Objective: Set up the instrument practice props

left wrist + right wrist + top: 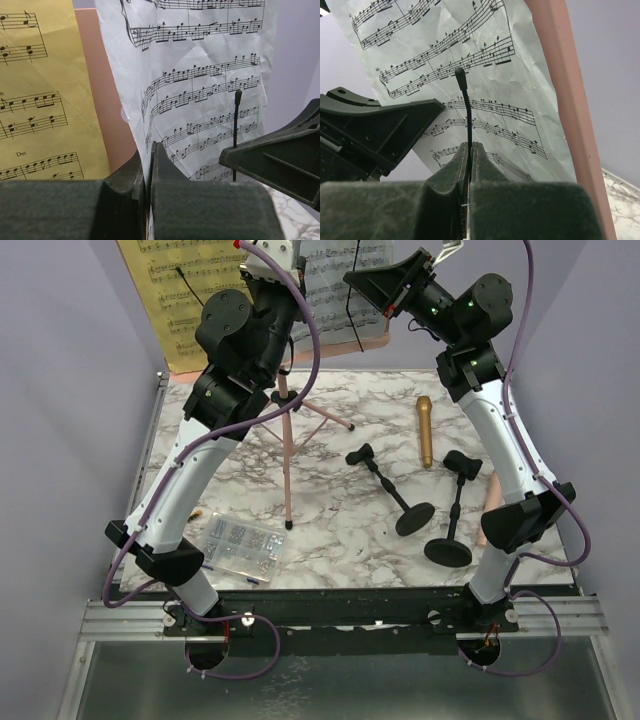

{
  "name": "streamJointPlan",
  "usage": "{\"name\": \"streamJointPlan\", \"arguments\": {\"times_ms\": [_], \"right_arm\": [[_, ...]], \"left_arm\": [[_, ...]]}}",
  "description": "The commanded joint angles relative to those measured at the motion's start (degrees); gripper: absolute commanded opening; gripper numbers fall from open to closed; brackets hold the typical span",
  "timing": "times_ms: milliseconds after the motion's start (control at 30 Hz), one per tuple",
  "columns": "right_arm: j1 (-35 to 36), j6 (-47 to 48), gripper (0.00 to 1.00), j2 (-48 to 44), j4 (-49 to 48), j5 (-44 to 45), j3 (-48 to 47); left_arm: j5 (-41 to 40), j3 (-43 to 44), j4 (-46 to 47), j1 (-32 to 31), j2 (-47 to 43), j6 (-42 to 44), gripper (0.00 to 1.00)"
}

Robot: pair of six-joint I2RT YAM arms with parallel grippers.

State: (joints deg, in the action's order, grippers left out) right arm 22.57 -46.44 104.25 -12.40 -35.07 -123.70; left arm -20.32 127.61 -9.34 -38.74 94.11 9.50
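Note:
The pink music rack [286,470] stands at the back on its tripod. It holds a yellow page [170,300] on the left and a white page [335,280] on the right. My left gripper [149,150] is shut on the white page's [200,75] lower left edge. My right gripper [470,147] is shut on a thin black page-holder rod [465,100] lying over the white page [420,45]. A gold microphone [424,430] lies on the table. A pink microphone [490,502] lies half hidden behind my right arm. Two black mic holders [390,490] [455,515] lie tipped over.
A clear compartment box [240,543] sits at the front left, near the left arm's base. The rack's legs [325,415] spread over the back middle of the marble table [340,530]. Purple walls close in at the back and sides.

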Motion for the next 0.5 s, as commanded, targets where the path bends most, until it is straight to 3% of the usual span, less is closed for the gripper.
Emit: {"name": "streamJointPlan", "arguments": {"times_ms": [0, 100, 200, 333, 467], "right_arm": [[0.5, 0.8, 0.01, -0.5, -1.9, -0.8, -2.7], [0.6, 1.3, 0.03, -0.5, -0.9, -0.3, -2.9], [0.7, 1.8, 0.17, -0.6, -0.3, 0.2, -2.7], [1.0, 1.9, 0.27, -0.9, 0.2, 0.6, -2.3], [1.1, 2.4, 0.31, -2.0, 0.8, 1.0, -1.2]], "left_arm": [[2.4, 0.5, 0.9, 0.9, 0.0, -1.0, 0.0], [1.8, -0.6, 1.2, 1.2, -0.4, -0.9, 0.0], [1.2, -2.6, 2.3, 1.6, -1.3, -1.2, 0.0], [1.6, -3.9, 3.2, 1.9, -1.8, -1.2, 0.08], [1.6, -4.0, 3.2, 1.8, -2.2, -1.2, 0.23]]}}
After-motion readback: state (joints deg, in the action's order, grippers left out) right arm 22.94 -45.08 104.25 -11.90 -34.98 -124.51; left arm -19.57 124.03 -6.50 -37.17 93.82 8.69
